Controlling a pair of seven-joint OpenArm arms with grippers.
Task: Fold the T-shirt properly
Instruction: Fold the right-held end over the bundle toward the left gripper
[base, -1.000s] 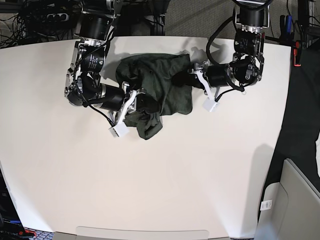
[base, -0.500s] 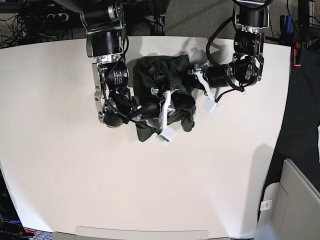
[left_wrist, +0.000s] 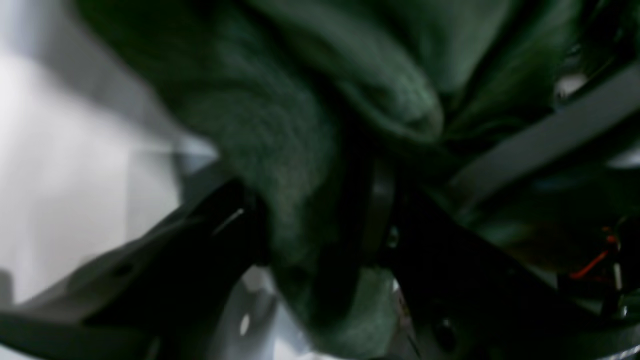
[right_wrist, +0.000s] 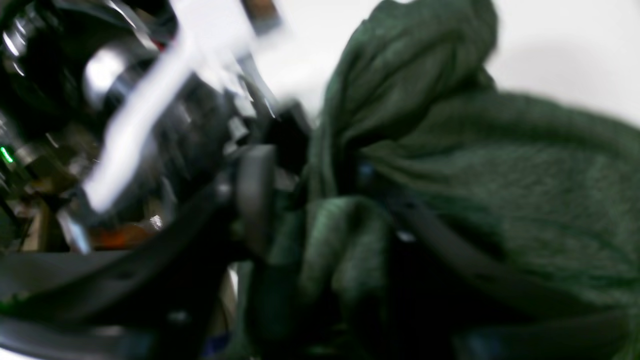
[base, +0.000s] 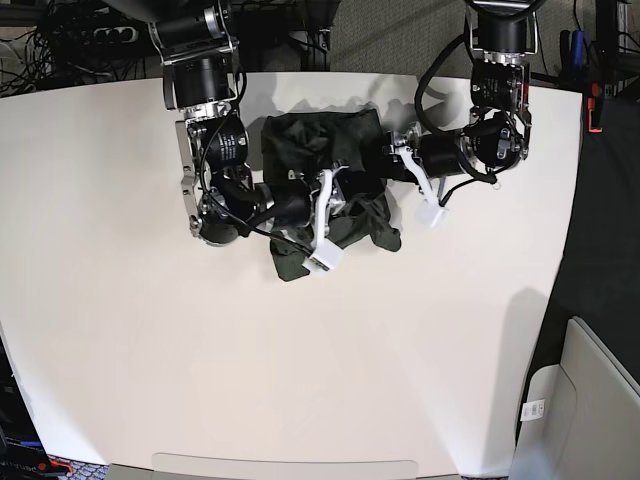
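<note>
Between your two sets of jaws, the T-shirt (base: 325, 190) lies bunched into a dark green heap near the far edge of the table (base: 300, 380), far from any flat fold. It sits there, by my reading, because both arms have drawn cloth inward toward each other, so the garment is crumpled where they meet.

At your right gripper (right_wrist: 320, 225), a thick roll of knit runs straight through the gap between the dark fingers (right_wrist: 255, 195). The jaws stand partly apart with fabric between them, but the blurred wrist view does not let you say whether they pinch it or merely straddle it. The other arm's white finger (right_wrist: 150, 105) shows just beyond, very near.

At your left gripper (left_wrist: 325, 235), a hanging fold of the same cloth fills the space between the black fingers (left_wrist: 210, 250). Here too you cannot tell grip from loose contact; the picture is smeared.

Judging from this, the fold is barely begun. You will likely need to free a hem or sleeve and spread the shirt toward the bare table on the near side of the jaws. The risk is dragging the whole heap or snagging one gripper against the other.
</note>
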